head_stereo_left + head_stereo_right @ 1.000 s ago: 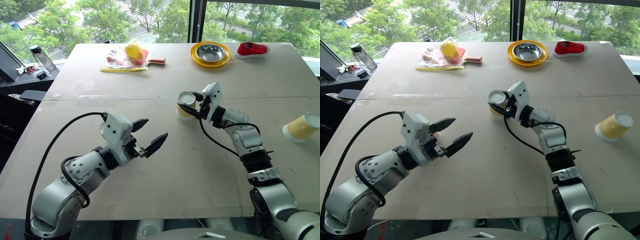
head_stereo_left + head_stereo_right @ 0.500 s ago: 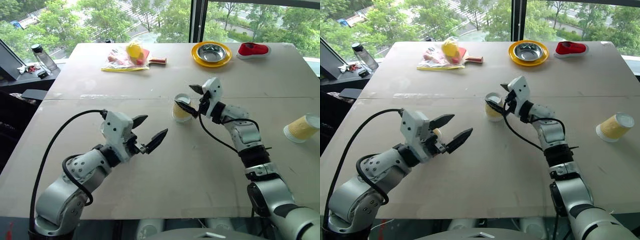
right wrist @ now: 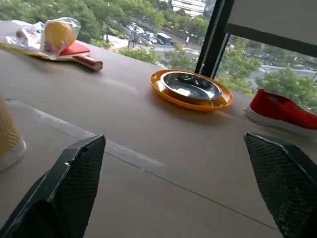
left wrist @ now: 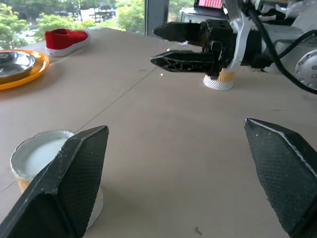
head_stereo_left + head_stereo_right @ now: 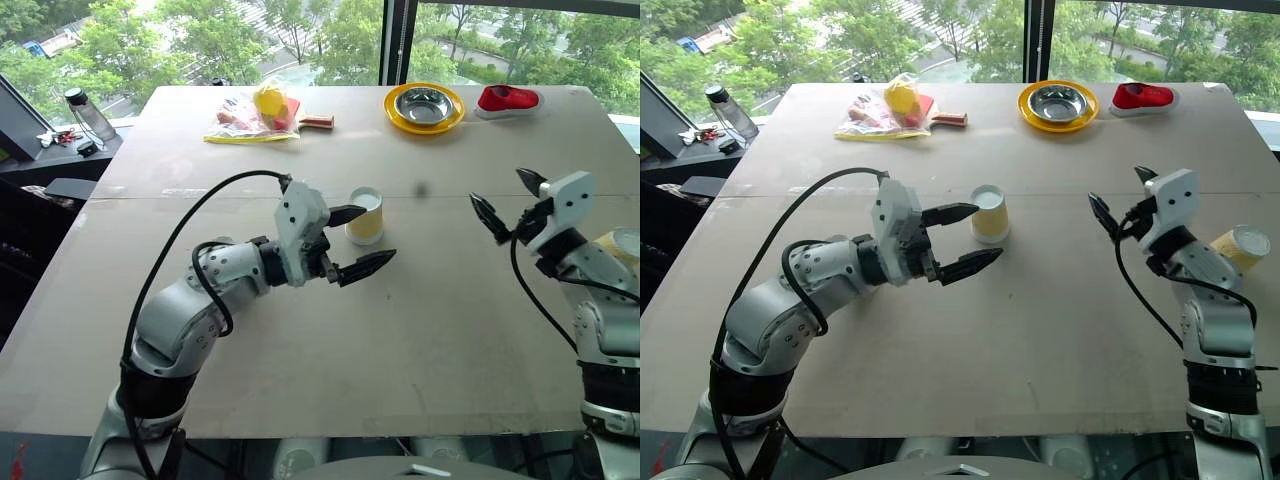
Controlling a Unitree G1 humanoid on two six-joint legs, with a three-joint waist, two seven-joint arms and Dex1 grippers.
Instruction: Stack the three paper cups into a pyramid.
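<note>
Beige desk [image 5: 300,380] by big windows, trees outside. Seen from the head: one paper cup [image 5: 365,216] upright near the middle, base up; left gripper [image 5: 358,240] just beside it, spread wide, holding nothing. Right gripper [image 5: 508,200] well off to the right, wide open, empty too. Second paper cup [image 5: 1240,247] upright at the far right edge, partly behind that arm. Yellow plate with steel bowl [image 5: 423,106], red shoe [image 5: 506,99], paddle and bagged items [image 5: 255,115] along the far edge.

From the left wrist: near cup [image 4: 37,168] beside one finger; right gripper [image 4: 183,47] across the desk.

From the right wrist: plate [image 3: 192,89], shoe [image 3: 282,111], paddle [image 3: 79,53].
</note>
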